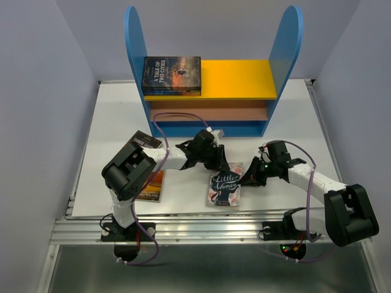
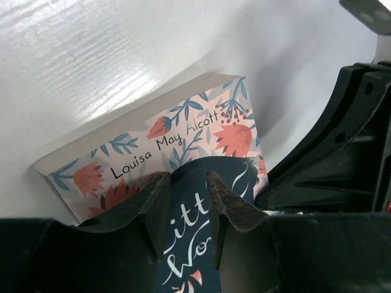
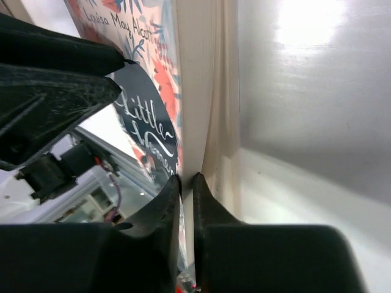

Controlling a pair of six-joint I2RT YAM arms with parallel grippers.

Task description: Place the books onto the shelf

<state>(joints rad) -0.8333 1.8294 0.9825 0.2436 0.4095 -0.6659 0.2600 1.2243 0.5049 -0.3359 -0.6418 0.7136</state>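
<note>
Tilted, its right edge raised, at the near middle of the white table (image 1: 293, 122): "Little Women" paperback (image 1: 225, 188). Pale grey cover with orange flowers and blue leaves, a dark navy panel with the title in white script, "Louisa May Alcott" in black along one end. Pinched at its cream page edge by the right fingers (image 3: 173, 196). Spread apart over the navy panel, the left fingers (image 2: 156, 192).

books (image 1: 171, 73) 4 seen: 1 cover on shelf (image 1: 135, 49), 3 on worktop (image 1: 122, 116) before shelf | shelf 1 | arms (image 1: 168, 157) 2
</note>
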